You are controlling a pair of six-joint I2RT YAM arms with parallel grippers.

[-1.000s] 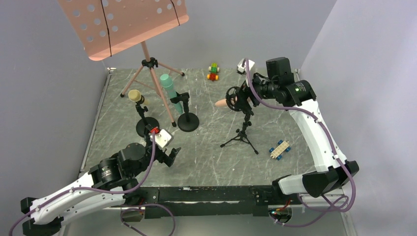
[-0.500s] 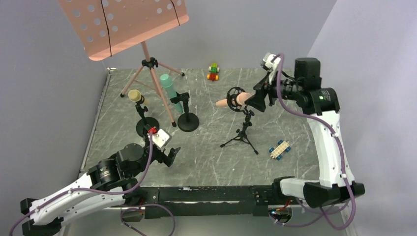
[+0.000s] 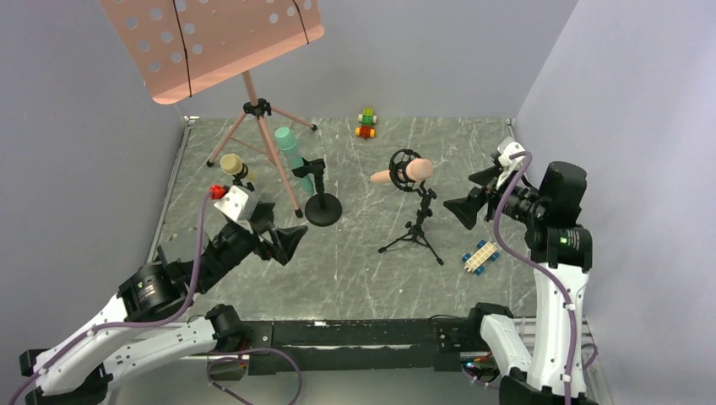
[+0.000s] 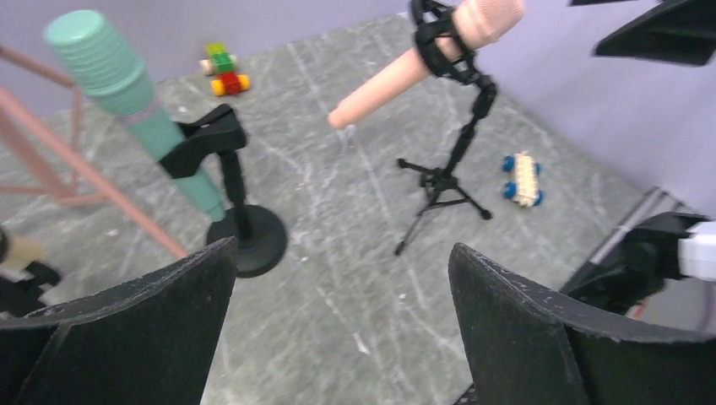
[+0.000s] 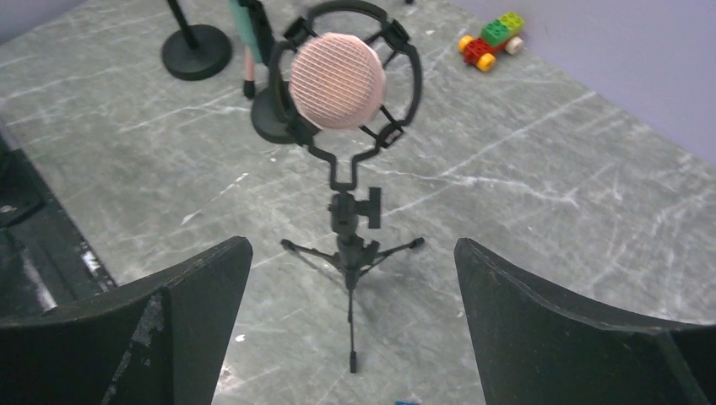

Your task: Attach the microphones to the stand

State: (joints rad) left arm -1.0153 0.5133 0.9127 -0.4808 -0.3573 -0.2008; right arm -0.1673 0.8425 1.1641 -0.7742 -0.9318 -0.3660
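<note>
The salmon pink microphone [image 3: 404,173] lies level in the ring mount of a black tripod stand [image 3: 414,229], its ribbed head [image 5: 336,80] facing my right wrist camera. Held tilted in a clip on a round-base stand [image 3: 322,208] is the teal-green microphone [image 3: 291,156]. The pale yellow microphone [image 3: 234,166] sits on a stand just behind my left arm. My left gripper [image 3: 283,229] hovers open and empty near the teal stand's base. My right gripper [image 3: 473,192] is open and empty, well to the right of the pink microphone, touching nothing.
A pink sheet-music stand [image 3: 211,42] on a tripod rises at the back left, one leg crossing by the teal microphone. A coloured brick car [image 3: 366,123] sits at the back. A blue-and-white brick car [image 3: 480,256] lies near the tripod stand's right.
My right gripper has let go of the pink microphone, opened wide and drawn back to the right. My left arm has lifted.
</note>
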